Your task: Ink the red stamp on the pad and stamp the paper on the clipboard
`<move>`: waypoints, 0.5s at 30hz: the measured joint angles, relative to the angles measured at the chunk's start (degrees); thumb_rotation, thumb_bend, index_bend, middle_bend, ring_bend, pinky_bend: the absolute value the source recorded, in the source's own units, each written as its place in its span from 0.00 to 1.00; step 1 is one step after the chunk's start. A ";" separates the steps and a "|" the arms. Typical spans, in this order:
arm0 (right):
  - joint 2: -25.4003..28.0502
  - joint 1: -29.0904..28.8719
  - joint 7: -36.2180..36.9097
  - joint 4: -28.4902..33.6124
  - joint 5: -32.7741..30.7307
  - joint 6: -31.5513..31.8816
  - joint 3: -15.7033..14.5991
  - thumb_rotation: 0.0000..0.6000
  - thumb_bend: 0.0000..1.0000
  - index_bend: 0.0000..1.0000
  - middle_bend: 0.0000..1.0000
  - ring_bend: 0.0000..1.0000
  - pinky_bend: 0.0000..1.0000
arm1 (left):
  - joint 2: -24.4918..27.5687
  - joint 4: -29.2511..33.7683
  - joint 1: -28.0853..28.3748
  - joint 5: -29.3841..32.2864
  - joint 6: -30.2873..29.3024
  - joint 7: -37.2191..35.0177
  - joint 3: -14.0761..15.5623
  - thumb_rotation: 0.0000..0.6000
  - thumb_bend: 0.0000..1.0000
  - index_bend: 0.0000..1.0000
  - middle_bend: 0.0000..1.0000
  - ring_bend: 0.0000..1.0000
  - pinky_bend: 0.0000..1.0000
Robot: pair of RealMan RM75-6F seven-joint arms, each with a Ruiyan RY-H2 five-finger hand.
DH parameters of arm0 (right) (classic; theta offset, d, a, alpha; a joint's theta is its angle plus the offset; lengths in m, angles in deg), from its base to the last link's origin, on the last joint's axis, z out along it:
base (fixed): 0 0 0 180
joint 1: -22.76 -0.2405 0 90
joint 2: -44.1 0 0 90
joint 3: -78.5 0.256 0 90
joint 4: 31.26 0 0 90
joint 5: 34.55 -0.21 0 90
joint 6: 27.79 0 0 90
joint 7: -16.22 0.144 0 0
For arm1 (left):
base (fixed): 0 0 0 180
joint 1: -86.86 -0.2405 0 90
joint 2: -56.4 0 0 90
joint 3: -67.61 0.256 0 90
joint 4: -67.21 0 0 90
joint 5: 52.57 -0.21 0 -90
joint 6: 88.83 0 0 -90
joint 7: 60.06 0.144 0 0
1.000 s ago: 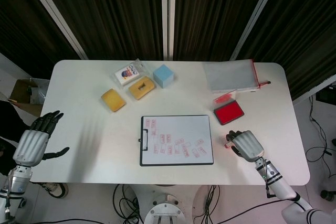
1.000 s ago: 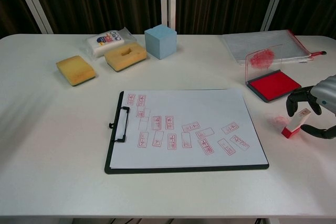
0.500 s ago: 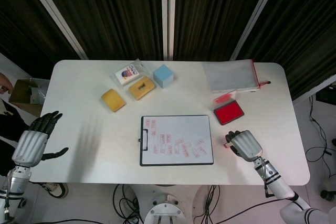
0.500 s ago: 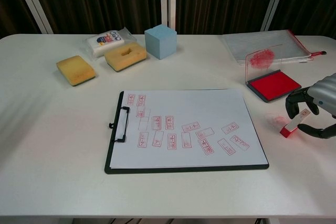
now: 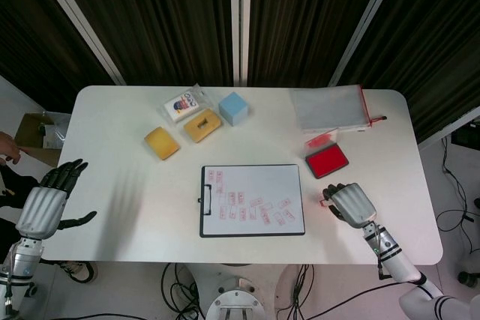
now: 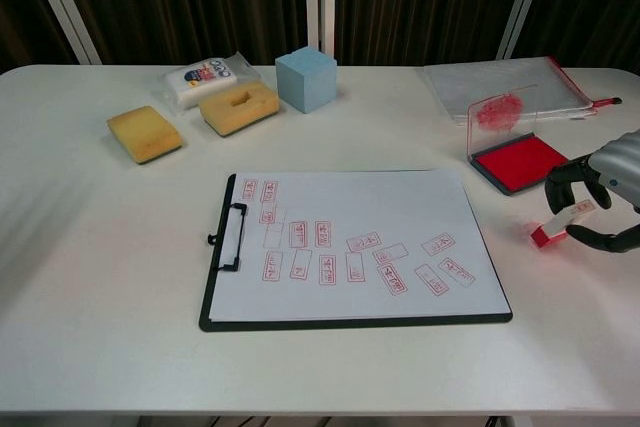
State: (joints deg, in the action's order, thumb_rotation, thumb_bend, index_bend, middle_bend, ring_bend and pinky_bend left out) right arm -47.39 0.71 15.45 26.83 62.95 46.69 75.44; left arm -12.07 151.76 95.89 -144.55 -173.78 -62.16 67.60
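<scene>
The red stamp point(image 6: 560, 224) is a white block with a red base, tilted, just right of the clipboard. My right hand point(image 6: 606, 195) holds it between curled fingers and thumb, slightly above the table; the same hand point(image 5: 351, 203) appears in the head view, with the stamp point(image 5: 325, 201) poking out at its left. The open red ink pad point(image 6: 522, 161) lies just beyond the hand, its clear lid raised. The clipboard point(image 6: 222, 299) carries white paper point(image 6: 355, 197) with several red stamp marks. My left hand point(image 5: 46, 204) hangs open off the table's left edge.
At the back left sit two yellow sponges point(image 6: 145, 133) point(image 6: 238, 107), a wipes packet point(image 6: 205, 78) and a blue cube point(image 6: 306, 78). A clear zip pouch point(image 6: 505, 87) lies at the back right. A faint red smudge marks the table near the stamp.
My right hand has lifted the stamp a little and carried it back toward the ink pad, tilting it further. The left hand has stayed put.
</scene>
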 measured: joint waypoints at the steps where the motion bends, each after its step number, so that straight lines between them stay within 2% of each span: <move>1: 0.36 -0.20 0.41 0.41 -0.31 0.12 0.51 1.00 0.35 0.62 0.54 0.62 0.82 | 0.02 0.01 0.02 -0.02 0.00 -0.01 -0.01 0.80 0.12 0.08 0.07 0.10 0.19; 6: 1.91 -1.88 1.37 1.98 -2.54 -0.90 3.31 1.00 0.36 0.64 0.57 0.64 0.82 | 0.17 0.09 0.17 -0.09 0.06 -0.08 -0.10 0.79 0.12 0.08 0.07 0.10 0.19; 11: 2.78 -5.09 0.99 2.01 -6.02 -6.73 6.17 1.00 0.37 0.64 0.57 0.65 0.82 | 0.13 -0.05 0.38 -0.14 0.36 -0.22 -0.10 0.81 0.12 0.08 0.07 0.10 0.19; 15: 2.53 -8.25 0.72 -0.34 -8.95 -12.80 8.08 1.00 0.37 0.65 0.57 0.65 0.82 | 0.00 -0.22 0.48 -0.03 0.59 -0.34 -0.09 0.81 0.12 0.08 0.07 0.10 0.19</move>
State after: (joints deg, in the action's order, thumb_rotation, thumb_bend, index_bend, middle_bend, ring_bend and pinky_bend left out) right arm -44.86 -7.54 16.17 26.49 54.00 33.89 83.52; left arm -12.07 151.54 96.37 -144.58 -173.19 -62.50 67.51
